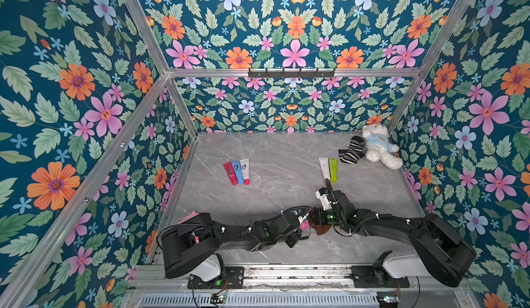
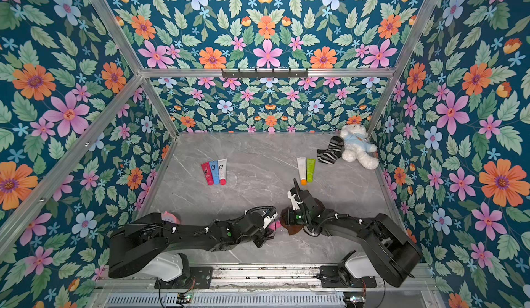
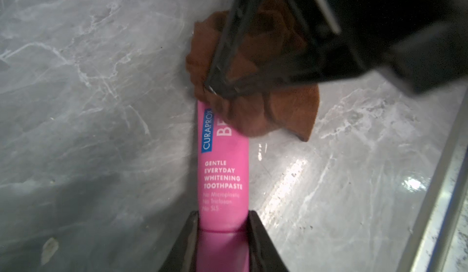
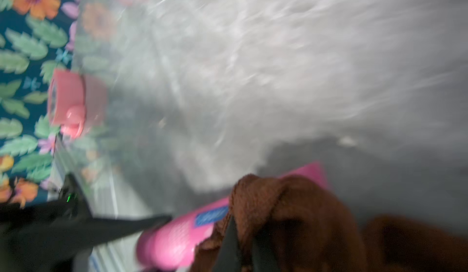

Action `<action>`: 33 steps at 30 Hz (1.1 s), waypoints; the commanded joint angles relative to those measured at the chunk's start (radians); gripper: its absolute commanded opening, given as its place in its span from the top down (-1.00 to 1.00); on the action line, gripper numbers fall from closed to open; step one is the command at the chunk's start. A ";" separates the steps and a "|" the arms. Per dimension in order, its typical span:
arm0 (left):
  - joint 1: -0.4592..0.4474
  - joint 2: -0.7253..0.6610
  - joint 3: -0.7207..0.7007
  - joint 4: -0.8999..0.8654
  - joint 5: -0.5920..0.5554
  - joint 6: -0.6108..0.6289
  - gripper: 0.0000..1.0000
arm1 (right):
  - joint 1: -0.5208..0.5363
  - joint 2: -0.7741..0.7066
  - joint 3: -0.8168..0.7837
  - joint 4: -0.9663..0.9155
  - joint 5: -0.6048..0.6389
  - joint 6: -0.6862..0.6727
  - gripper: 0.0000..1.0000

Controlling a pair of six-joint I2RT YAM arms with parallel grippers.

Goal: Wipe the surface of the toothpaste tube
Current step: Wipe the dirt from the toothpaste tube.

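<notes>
Your left jaws are clamped on the cap end of the pink tube (image 3: 222, 169), holding it at the front middle of the worktop (image 3: 101, 106), between the 2 arms. Your right jaws are closed on a brown cloth (image 3: 253, 116), which covers the tube's far end.

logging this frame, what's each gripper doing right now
Left gripper: closed on the pink toothpaste tube.
Right gripper: shut on the brown cloth, which lies against the tube.
</notes>
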 commanded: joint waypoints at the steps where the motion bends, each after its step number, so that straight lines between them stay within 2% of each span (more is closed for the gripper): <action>1: 0.002 0.008 0.012 0.001 -0.045 -0.003 1.00 | 0.062 -0.043 -0.009 -0.051 -0.015 0.050 1.00; 4: 0.002 0.009 0.014 0.003 -0.044 -0.003 1.00 | 0.073 -0.045 -0.038 -0.012 -0.025 0.068 1.00; 8: 0.002 0.006 0.009 0.008 -0.035 -0.002 1.00 | 0.061 0.017 -0.042 -0.017 0.035 0.066 1.00; 14: 0.002 -0.019 -0.014 0.015 -0.031 -0.018 1.00 | -0.098 0.067 -0.086 0.046 0.016 0.074 1.00; 18: 0.002 -0.052 -0.037 0.011 -0.046 -0.042 1.00 | -0.138 -0.013 -0.074 -0.069 0.083 0.051 1.00; 21: 0.002 -0.064 -0.030 -0.042 -0.117 -0.103 1.00 | -0.139 -0.111 -0.058 -0.164 0.074 0.036 1.00; 26: 0.002 -0.035 0.026 -0.208 -0.272 -0.329 1.00 | -0.139 -0.318 -0.055 -0.351 0.079 0.022 1.00; 27: 0.002 -0.032 0.033 -0.224 -0.283 -0.363 0.94 | -0.139 -0.352 -0.056 -0.385 0.084 0.019 1.00; 28: 0.002 -0.030 0.036 -0.233 -0.280 -0.393 0.79 | -0.140 -0.391 -0.056 -0.418 0.087 0.016 1.00; 32: -0.008 -0.048 0.033 -0.186 -0.190 -0.443 -0.03 | -0.139 -0.495 -0.064 -0.512 0.091 0.010 1.00; 33: -0.011 -0.052 0.034 -0.172 -0.162 -0.447 -0.15 | -0.139 -0.511 -0.067 -0.526 0.091 0.008 1.00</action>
